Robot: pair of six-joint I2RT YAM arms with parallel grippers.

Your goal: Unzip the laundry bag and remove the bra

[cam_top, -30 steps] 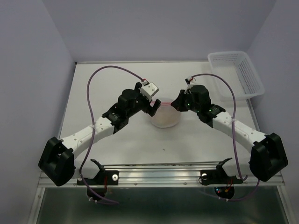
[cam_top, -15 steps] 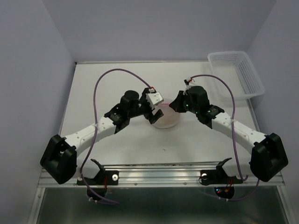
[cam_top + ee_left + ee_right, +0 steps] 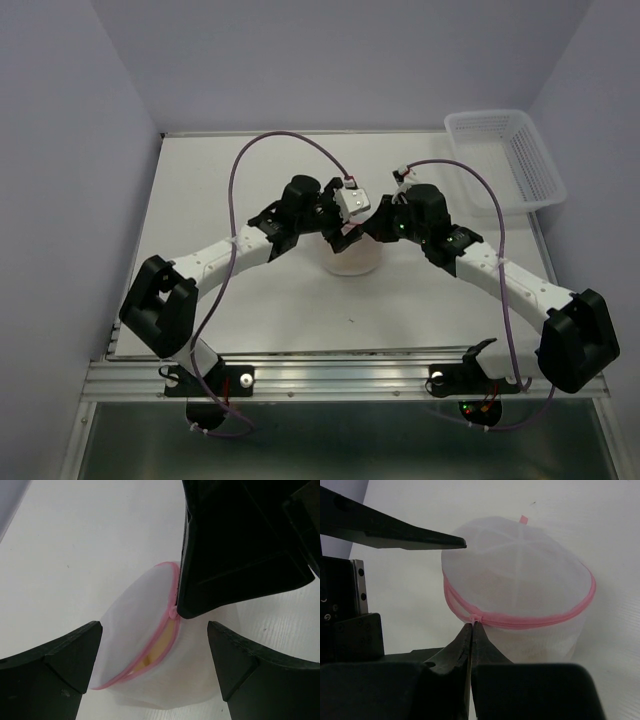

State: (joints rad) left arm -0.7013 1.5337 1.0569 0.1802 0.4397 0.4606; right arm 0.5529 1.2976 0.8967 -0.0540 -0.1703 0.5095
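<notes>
The small round dome of translucent white mesh with pink trim, the laundry bag (image 3: pixel 350 258), sits in the middle of the table (image 3: pixel 250 180) between both arms. Its pink zipper (image 3: pixel 175 595) gapes partway, showing the bra (image 3: pixel 149 655), pale peach fabric, inside. The right gripper (image 3: pixel 472 626) has its fingers pinched together on the zipper pull (image 3: pixel 475 617), seemingly to draw it round. The left gripper (image 3: pixel 152 630) straddles the bag, fingers spread wide and holding nothing, probably ready to steady it.
</notes>
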